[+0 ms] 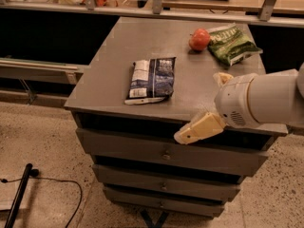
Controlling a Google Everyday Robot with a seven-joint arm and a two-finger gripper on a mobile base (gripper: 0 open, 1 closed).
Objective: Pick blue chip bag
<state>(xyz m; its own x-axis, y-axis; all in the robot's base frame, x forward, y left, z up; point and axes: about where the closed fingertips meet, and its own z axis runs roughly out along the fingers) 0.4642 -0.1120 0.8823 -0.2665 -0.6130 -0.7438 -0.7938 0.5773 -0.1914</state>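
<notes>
Flat, crinkly navy blue chip bag (151,80) with white label lies on the grey tabletop (142,37); at its four o'clock hovers the cream-fingered gripper (203,106), spread wide, empty.

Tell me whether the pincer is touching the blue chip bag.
Apart. The camera view shows bare table between the open pincer, at the front right edge, and the blue chip bag.

Cabinet top (137,42), blue chip bag (152,79), apple (199,39), green bag (232,45), jaws front-right
</notes>
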